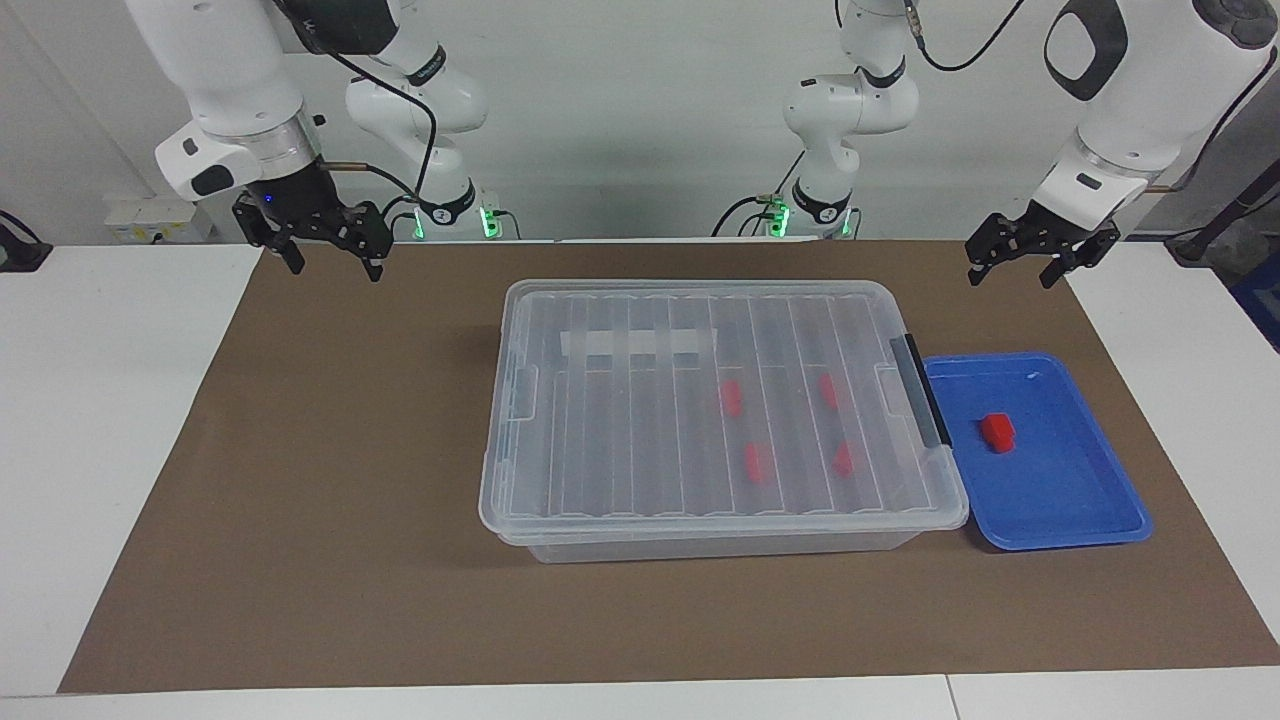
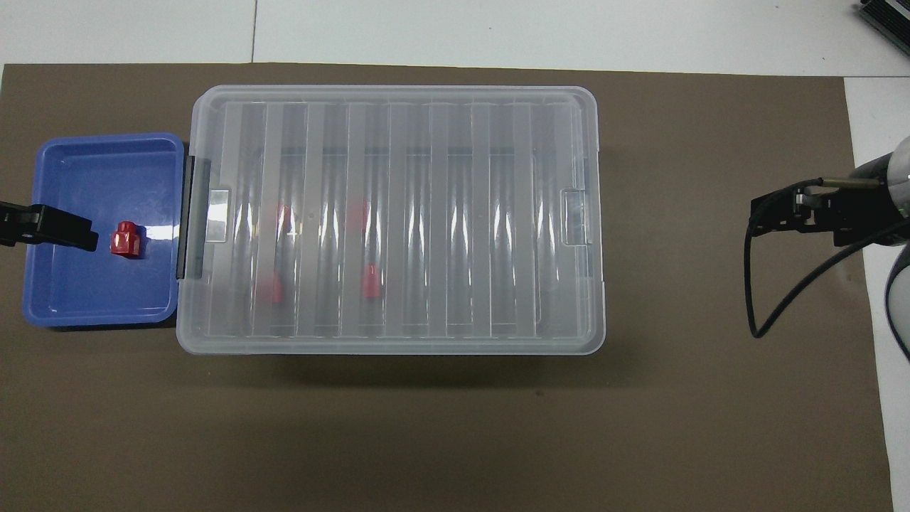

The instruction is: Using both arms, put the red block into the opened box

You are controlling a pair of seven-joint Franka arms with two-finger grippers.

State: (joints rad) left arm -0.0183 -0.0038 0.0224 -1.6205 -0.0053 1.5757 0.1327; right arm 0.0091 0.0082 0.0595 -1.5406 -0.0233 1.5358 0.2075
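A small red block (image 1: pixel 997 432) (image 2: pixel 126 240) lies in a shallow blue tray (image 1: pixel 1060 500) (image 2: pixel 99 299). Beside the tray, mid-mat, stands the clear box (image 1: pixel 700 540) (image 2: pixel 387 341). Its ribbed lid (image 1: pixel 650 440) lies flat on it, and a black clip (image 1: pixel 922 390) is on the tray end. Several more red blocks (image 1: pixel 731 398) show blurred through the lid. My left gripper (image 1: pixel 1010 278) hangs open in the air at the left arm's end; from above, one finger (image 2: pixel 60 226) overlaps the tray's outer edge. My right gripper (image 1: pixel 335 270) (image 2: pixel 771 217) hangs open over the mat at the right arm's end. Both hold nothing.
A brown mat (image 1: pixel 300 500) covers the white table (image 1: pixel 100 400), and box and tray stand on it. A pale reflection shows on the lid. A black cable (image 2: pixel 753 299) loops down from the right wrist.
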